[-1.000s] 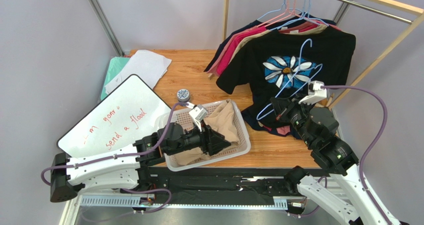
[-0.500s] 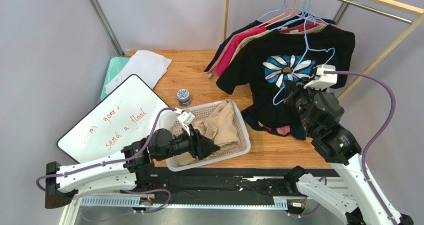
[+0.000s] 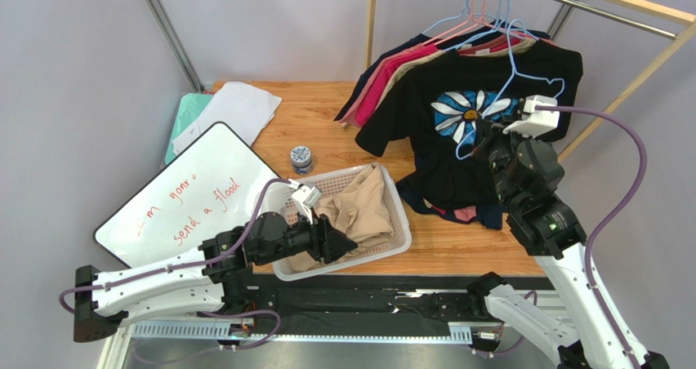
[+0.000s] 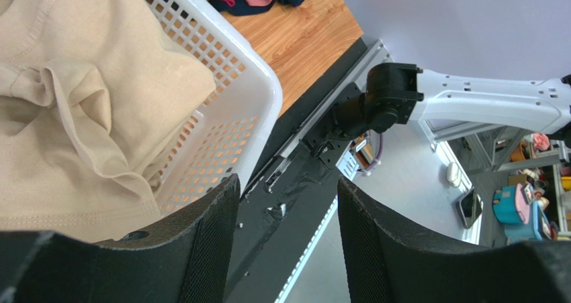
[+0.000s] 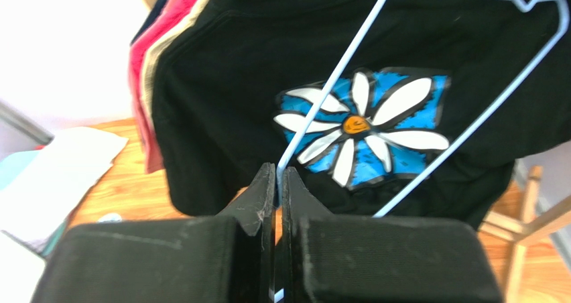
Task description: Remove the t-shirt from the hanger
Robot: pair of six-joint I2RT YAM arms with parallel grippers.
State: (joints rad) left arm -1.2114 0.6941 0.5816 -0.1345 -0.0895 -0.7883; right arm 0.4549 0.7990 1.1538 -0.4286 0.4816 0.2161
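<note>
My left jaws hung apart and empty just over the white basket [image 3: 376,256], where the beige t-shirt [image 3: 363,202] lay crumpled, off any hanger. My right jaws were clamped together on the bare blue hanger [image 5: 336,72], held up before the black daisy shirt [image 3: 425,100]. To finish well, I judged, I should lift its hook high toward the rack [image 3: 372,18], keeping the wire clear of that shirt.
</note>
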